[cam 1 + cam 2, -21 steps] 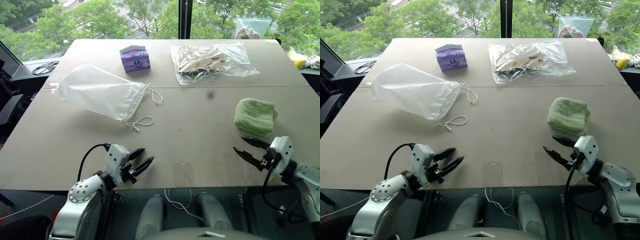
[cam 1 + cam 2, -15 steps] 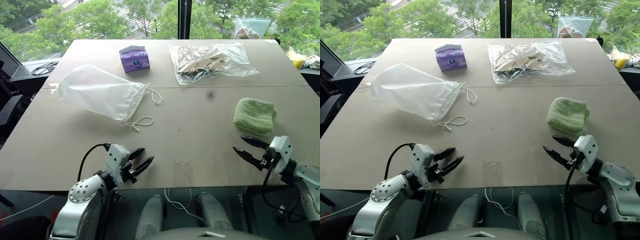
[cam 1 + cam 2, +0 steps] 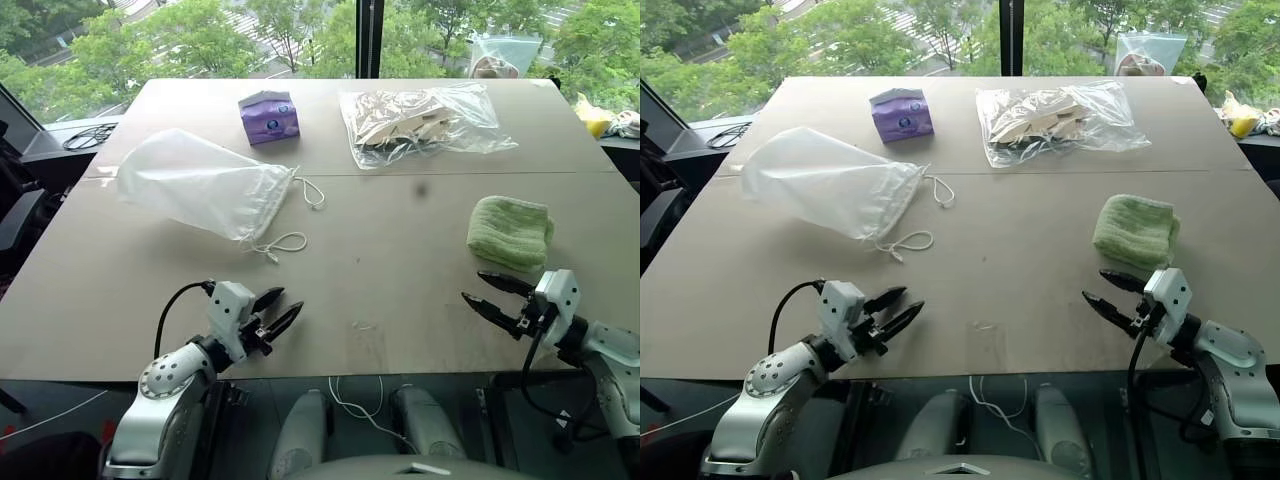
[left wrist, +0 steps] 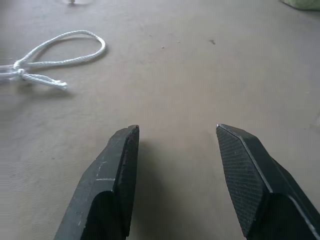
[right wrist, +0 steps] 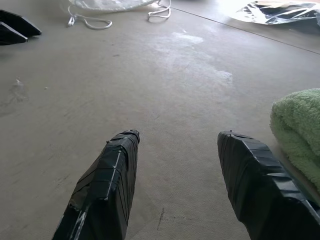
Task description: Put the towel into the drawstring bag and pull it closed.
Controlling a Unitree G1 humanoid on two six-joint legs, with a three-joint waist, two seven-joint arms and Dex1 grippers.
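The towel (image 3: 511, 232), a light green fluffy pad, lies on the table at the right. My right gripper (image 3: 475, 286) hovers open just in front of it, and the towel (image 5: 300, 125) sits beside one finger in the right wrist view. The drawstring bag (image 3: 200, 185) lies flat at the left, its gathered mouth toward the table's middle and its white cords (image 3: 285, 243) trailing out. My left gripper (image 3: 285, 302) is open and empty near the front edge, below the cords (image 4: 55, 55).
A purple tissue box (image 3: 269, 117) and a clear plastic bag (image 3: 420, 120) with beige contents sit at the back of the table (image 3: 400, 260). A seam crosses the tabletop between them and the towel.
Both grippers have edged very slightly farther over the table. The towel, the bag and its cords lie as before.
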